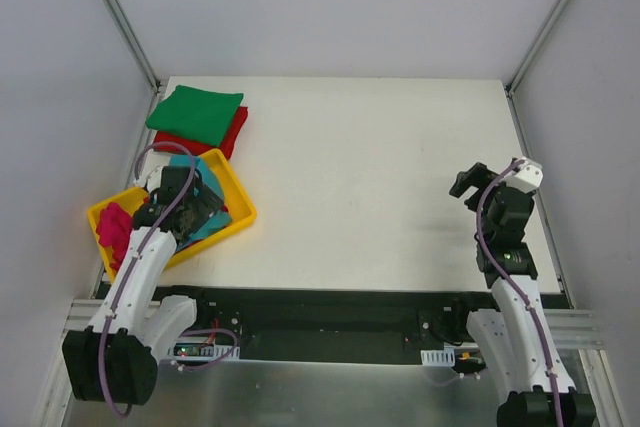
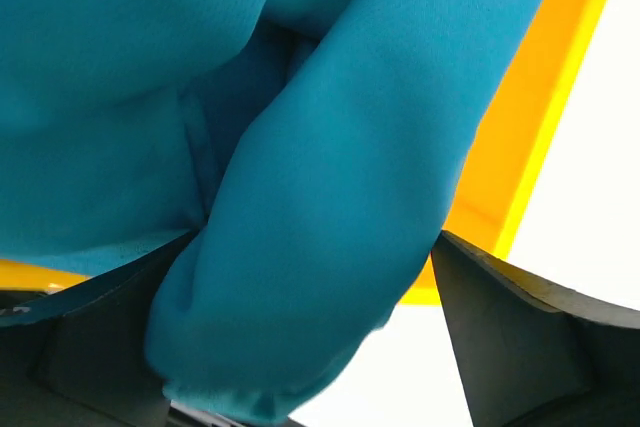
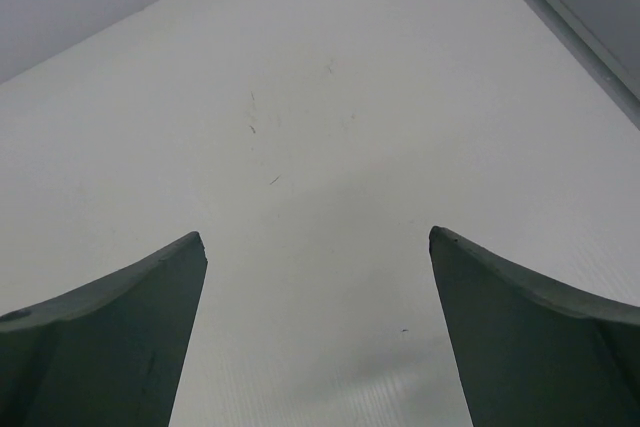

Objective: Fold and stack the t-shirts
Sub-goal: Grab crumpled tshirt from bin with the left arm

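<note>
Left jaws wide, fold of teal-blue t-shirt (image 2: 320,207) between them

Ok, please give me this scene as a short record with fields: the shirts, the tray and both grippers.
stack: green shirt, folded, lying on red shirt, far left corner of table
tray: yellow, at the left edge, holds teal shirt and pink shirt
teal shirt: crumpled, not yet folded
left gripper: open, down in the tray, a teal fold between its jaws
right gripper: open, above the table on the right side, holds nothing
</note>
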